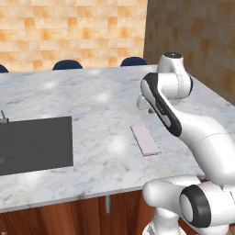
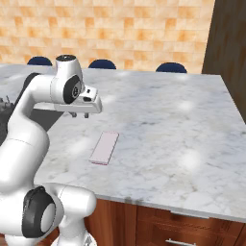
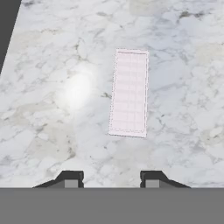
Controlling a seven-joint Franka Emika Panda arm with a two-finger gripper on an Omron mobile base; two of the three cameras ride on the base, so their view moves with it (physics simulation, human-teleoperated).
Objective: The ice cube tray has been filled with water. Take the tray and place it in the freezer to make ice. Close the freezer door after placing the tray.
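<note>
The ice cube tray (image 1: 145,139) (image 2: 104,147) (image 3: 128,92) lies flat on the marble counter (image 2: 182,125), pale pink-white on top with thin magenta sides. My gripper (image 3: 110,179) (image 2: 79,114) hovers above the counter, a little behind the tray and pointing down. Its two dark fingertips stand apart with nothing between them, so it is open. In the hand view the tray sits just ahead of the fingertips, slightly right of centre. The freezer and its door are out of view.
A dark grey sink (image 1: 36,144) (image 3: 6,26) is sunk into the counter left of the tray. Blue stool tops (image 1: 67,64) (image 2: 102,64) line the far edge below a tan tiled wall. The counter's front edge (image 2: 158,204) runs close to the tray.
</note>
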